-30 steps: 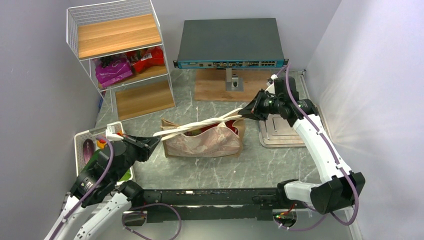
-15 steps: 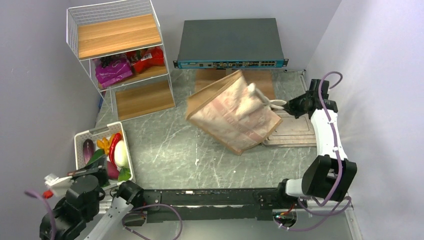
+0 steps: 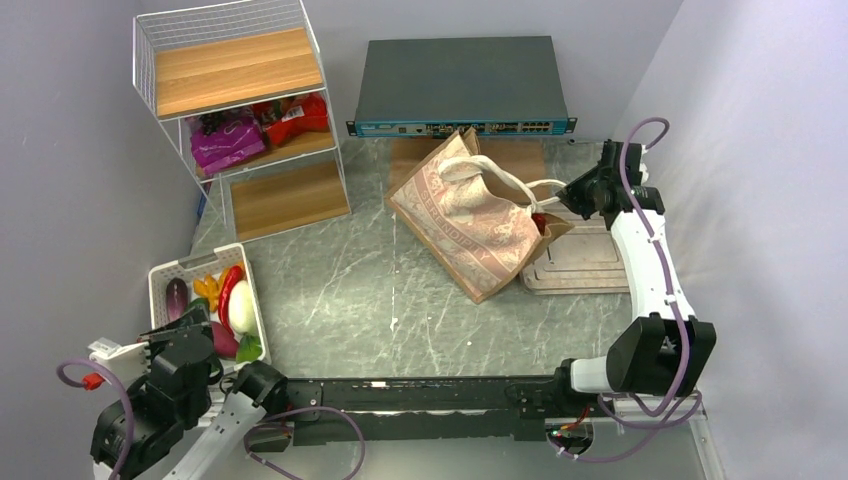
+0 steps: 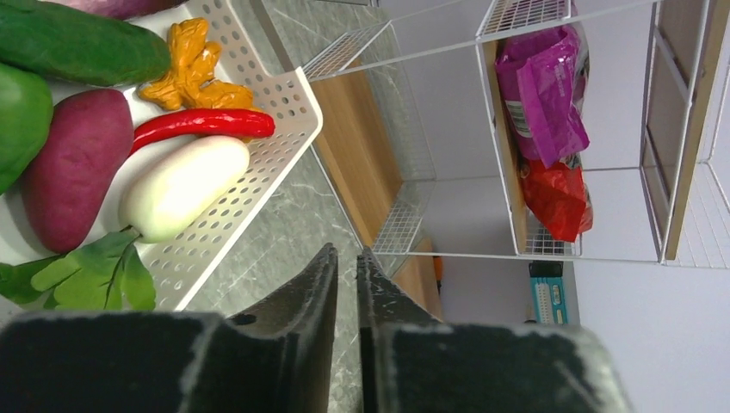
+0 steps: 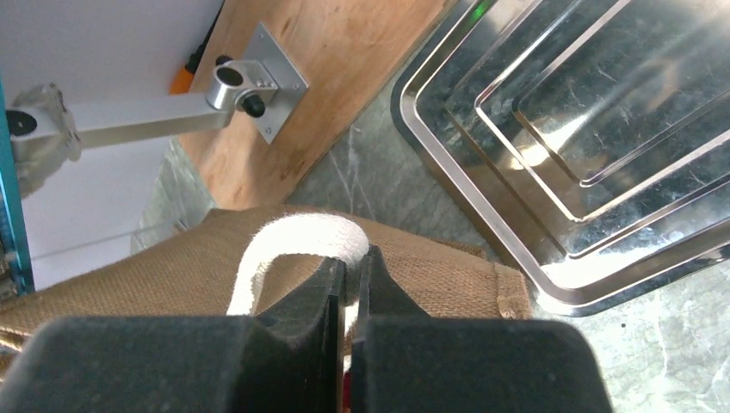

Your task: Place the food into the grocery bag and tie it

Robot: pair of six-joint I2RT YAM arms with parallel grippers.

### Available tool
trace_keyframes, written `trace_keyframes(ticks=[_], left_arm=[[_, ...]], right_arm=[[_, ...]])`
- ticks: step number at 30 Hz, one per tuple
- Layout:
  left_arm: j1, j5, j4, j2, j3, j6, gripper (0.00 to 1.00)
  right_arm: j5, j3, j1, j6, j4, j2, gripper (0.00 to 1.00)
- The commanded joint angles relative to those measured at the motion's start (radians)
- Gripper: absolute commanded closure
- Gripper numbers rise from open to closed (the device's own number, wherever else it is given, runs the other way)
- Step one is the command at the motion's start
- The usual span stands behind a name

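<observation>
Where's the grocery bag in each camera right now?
Top external: grocery bag right of centre, tilted, its handle in the right gripper.
Left wrist: not in view.
Right wrist: lower left, beneath the right gripper.
Shared landmark: metal tray, beside the bag in both.

Grocery bag (image 3: 478, 228): tan with a pinkish print, tilted on the marble table (image 3: 350, 290), with its right edge over the metal tray (image 3: 585, 270).
Cream handles (image 3: 505, 180): drawn rightward off the bag into the right gripper.
Right gripper (image 3: 567, 197): clamped on the handle loop above the tray's rear edge.
Red piece (image 3: 541, 221): shows at the bag's mouth, just beside the gripper.
Left gripper (image 3: 190, 318): low at the near left, at the near end of the white basket (image 3: 160, 275).
Basket contents: red, white, purple and orange vegetables.
Wire shelf (image 3: 150, 60): purple packet (image 3: 226, 142) and red packets (image 3: 295, 115) on the middle level.
Network switch (image 3: 460, 80): at the rear, behind the bag.
</observation>
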Motion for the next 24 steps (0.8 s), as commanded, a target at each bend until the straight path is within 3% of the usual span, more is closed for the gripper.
trace_keyframes(ticks=[1,2,5,7,18,20,24], left_arm=[[-0.001,-0.033,0.133,0.047,-0.013,0.122,0.78],[-0.001,-0.032,0.152,0.055,-0.013,0.141,0.75],[-0.001,-0.031,0.216,0.082,-0.013,0.197,0.65],[-0.001,-0.026,0.251,0.097,-0.016,0.223,0.59],[-0.001,0.037,0.369,0.157,0.005,0.352,0.24],[-0.001,0.051,0.403,0.167,0.013,0.406,0.21],[-0.001,0.114,0.548,0.182,0.023,0.601,0.09]], right_arm=[[-0.035,0.044,0.045,-0.065,0.046,-0.059,0.96],[-0.045,0.044,0.060,-0.078,0.050,-0.069,0.87],[-0.048,0.066,0.089,-0.128,0.008,-0.088,0.42],[-0.030,0.085,0.092,-0.162,-0.043,-0.097,0.27],[0.097,0.106,0.095,-0.313,-0.071,-0.223,0.20],[0.112,0.109,0.103,-0.326,-0.060,-0.238,0.02],[0.129,0.097,0.128,-0.305,-0.032,-0.271,0.00]])
